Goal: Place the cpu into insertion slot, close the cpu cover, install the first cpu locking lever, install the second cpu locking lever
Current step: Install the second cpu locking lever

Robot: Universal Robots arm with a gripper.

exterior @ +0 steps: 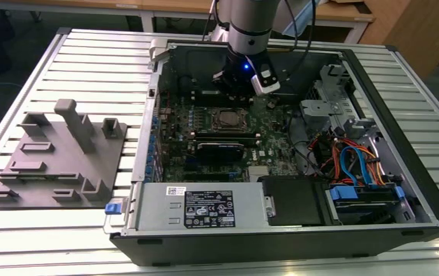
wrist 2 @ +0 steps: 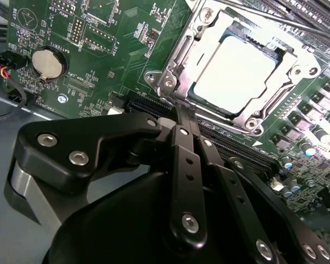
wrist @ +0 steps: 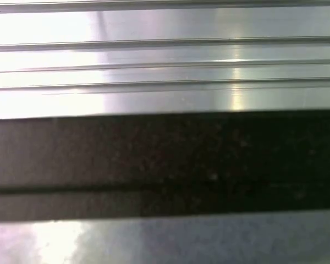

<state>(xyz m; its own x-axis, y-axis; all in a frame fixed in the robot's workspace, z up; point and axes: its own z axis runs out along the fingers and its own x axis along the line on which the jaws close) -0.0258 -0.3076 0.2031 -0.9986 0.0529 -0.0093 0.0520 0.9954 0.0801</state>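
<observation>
Silver-grey cpu (wrist 2: 235, 75): seated flat inside the insertion slot (wrist 2: 166, 83) on the green motherboard (wrist 2: 107, 52); also seen in the exterior view (exterior: 225, 119), near the board's middle.

Cpu cover (wrist 2: 289, 66): silvery frame lying down over the chip's edges, the metal top showing through its square cut-out. Whether the locking levers are latched cannot be told.

Gripper (wrist 2: 185, 113): black fingers (wrist 2: 182, 144) drawn together into a narrow closed pair, nothing between them; the tips stand at the socket's corner, just beside a screw of the metal rim. In the exterior view the gripper (exterior: 237, 92) hangs from the arm inside the case, above the far edge of the socket.

Coin cell battery (wrist 2: 47, 64): round, silver, in its holder on the board, well apart from the socket.

Computer case (exterior: 415, 190): black tower lying on its side, open, on a ribbed aluminium table (exterior: 88, 52). Power supply (exterior: 196, 206) along the near edge; orange and blue cables (exterior: 350, 158) toward the exterior view's right.

Grey fixture plate (exterior: 54, 164): with upright blocks, on the table at the exterior view's left, apart from the case.

Ribbed aluminium surface (wrist: 165, 60) and a dark band (wrist: 165, 159): seen in the first wrist view.
</observation>
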